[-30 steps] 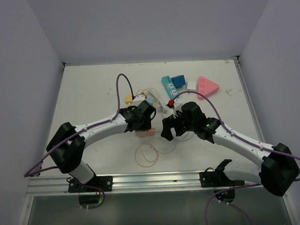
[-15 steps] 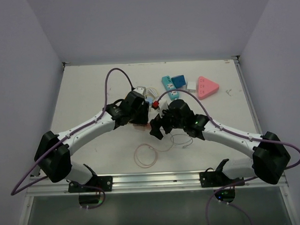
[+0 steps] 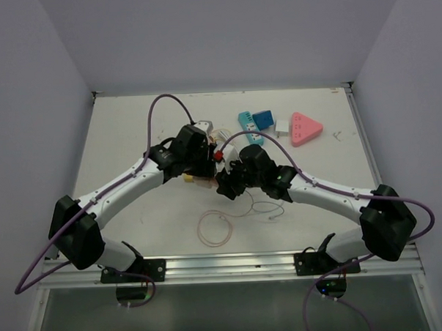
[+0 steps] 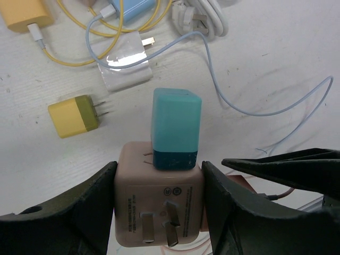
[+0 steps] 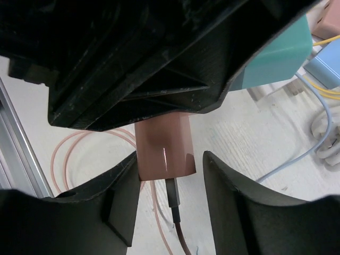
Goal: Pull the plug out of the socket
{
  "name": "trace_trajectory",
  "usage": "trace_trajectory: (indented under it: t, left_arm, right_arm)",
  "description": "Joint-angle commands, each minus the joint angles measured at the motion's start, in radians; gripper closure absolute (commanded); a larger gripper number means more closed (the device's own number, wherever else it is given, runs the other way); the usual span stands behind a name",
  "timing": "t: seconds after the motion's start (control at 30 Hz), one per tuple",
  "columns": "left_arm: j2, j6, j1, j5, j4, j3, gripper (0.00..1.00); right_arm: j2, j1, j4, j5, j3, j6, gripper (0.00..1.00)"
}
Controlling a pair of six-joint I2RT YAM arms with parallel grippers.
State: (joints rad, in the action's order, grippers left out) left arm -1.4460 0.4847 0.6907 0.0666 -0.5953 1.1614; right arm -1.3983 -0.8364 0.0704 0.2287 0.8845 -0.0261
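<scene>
Your left fingers (image 4: 90,204) are pinching the beige cube-shaped plastic socket (image 4: 158,204) from both sides, lower centre of the left wrist view. A teal block charger (image 4: 175,127) sits plugged into its upper face. Your right fingers (image 5: 119,207) flank the salmon-brown plastic plug (image 5: 163,149) with its cable, centre of the right wrist view. Close on both sides, but can't tell if they're actually gripping it.
</scene>
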Motion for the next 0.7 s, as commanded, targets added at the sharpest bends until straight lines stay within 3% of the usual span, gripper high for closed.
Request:
trace_trajectory:
  t: [0.0,0.1,0.23,0.33,0.67]
  left_arm:
    - [0.013,-0.028,-0.016,-0.027,-0.015,0.070,1.00]
    - [0.010,-0.031,-0.019,-0.039,-0.017,0.072,1.00]
    - [0.004,-0.046,-0.022,-0.024,-0.023,0.072,1.00]
    - [-0.001,-0.078,-0.037,-0.024,-0.040,0.072,1.00]
    - [-0.022,-0.216,-0.152,-0.048,-0.109,0.101,1.00]
  right_arm:
    - [0.001,-0.006,-0.063,0.018,0.037,-0.034,0.51]
    - [-0.004,-0.009,-0.066,0.034,0.039,-0.037,0.60]
    - [0.018,-0.010,-0.066,0.038,0.027,-0.047,0.86]
    - [0.050,-0.010,-0.064,0.029,0.005,-0.063,1.00]
    - [0.149,-0.012,0.018,-0.052,-0.076,-0.101,1.00]
